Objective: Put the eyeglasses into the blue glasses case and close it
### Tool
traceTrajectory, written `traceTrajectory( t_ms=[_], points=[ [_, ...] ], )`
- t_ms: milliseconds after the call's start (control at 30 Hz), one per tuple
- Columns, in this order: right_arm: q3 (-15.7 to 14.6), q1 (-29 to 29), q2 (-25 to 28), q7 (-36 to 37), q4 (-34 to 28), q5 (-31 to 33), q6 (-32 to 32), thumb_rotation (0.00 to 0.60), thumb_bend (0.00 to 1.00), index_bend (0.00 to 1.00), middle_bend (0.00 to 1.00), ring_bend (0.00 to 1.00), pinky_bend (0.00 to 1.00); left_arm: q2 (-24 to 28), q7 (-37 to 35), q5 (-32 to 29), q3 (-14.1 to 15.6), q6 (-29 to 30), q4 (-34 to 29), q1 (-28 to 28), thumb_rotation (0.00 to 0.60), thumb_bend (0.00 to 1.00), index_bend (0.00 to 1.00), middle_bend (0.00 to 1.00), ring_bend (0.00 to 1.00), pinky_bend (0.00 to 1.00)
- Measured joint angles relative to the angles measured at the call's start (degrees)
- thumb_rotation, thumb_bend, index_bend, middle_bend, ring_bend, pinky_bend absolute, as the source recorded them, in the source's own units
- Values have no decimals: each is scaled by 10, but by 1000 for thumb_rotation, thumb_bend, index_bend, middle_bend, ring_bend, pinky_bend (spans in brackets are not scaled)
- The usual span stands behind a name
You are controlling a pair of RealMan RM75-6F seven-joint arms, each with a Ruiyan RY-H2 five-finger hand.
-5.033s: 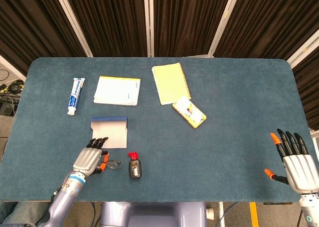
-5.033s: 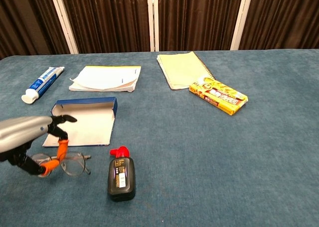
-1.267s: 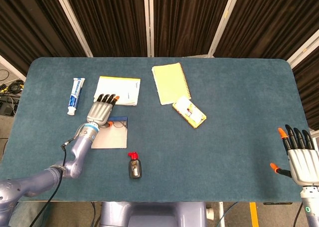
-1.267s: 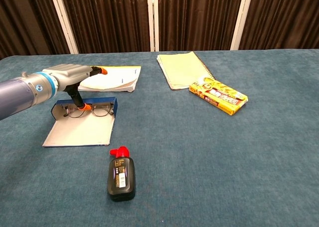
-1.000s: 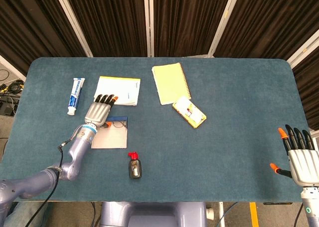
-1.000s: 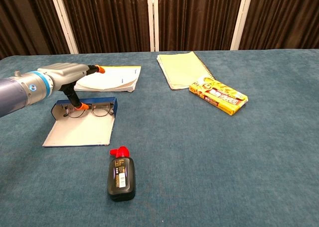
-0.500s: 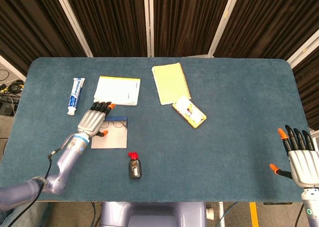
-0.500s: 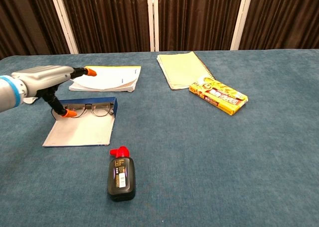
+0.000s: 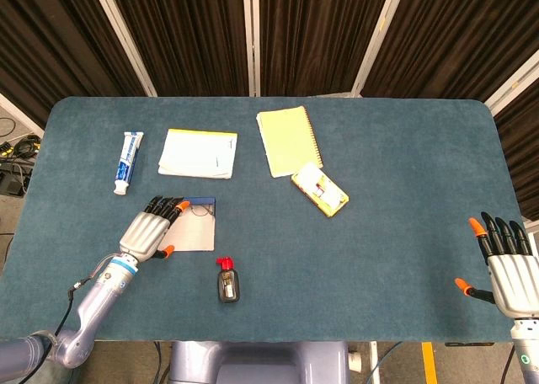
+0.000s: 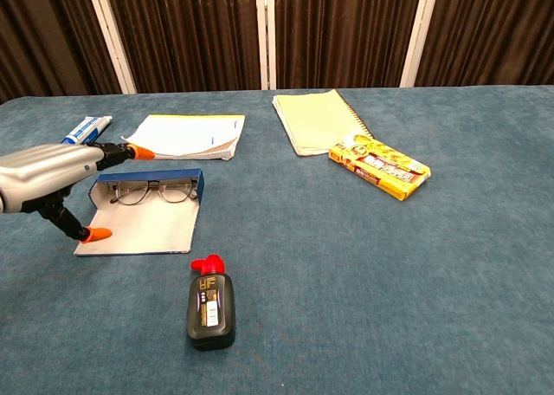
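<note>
The blue glasses case (image 10: 198, 185) lies open, its pale flap (image 10: 138, 226) flat on the table toward me. The eyeglasses (image 10: 154, 191) rest inside it against the blue back wall; in the head view the eyeglasses (image 9: 198, 209) show as thin frames at the far end of the case (image 9: 195, 232). My left hand (image 10: 56, 178) hovers at the case's left edge with fingers spread, holding nothing; from the head camera the left hand (image 9: 150, 228) overlaps the flap's left side. My right hand (image 9: 504, 266) is open at the near right edge, far from the case.
A black bottle with a red cap (image 10: 210, 304) lies just in front of the case. Behind it are a toothpaste tube (image 10: 85, 128), white papers (image 10: 183, 136), a yellow notebook (image 10: 320, 119) and a yellow box (image 10: 379, 165).
My left hand carried the eyeglasses from the table's front into the case, let them go, and has drawn back toward me and to the left. The right hand stayed put.
</note>
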Motion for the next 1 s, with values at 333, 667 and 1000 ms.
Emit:
traceTrajectory(
  t_ms=[333,667,1000],
  points=[
    [1,0,1,3,2,2,-1,600,0,0,0,0,0,-26,-3,9,3,-11,21,5,600,299,0,0,0,0],
    [1,0,2,4,1,1,0,600,0,0,0,0,0,-53,-6,16,2,-15,51,9,600,298,0,0,0,0],
    [1,-1,3,8,2,1,1,600,0,0,0,0,0,-76,-5,22,-2,-16,81,11,600,298,0,0,0,0]
  ],
)
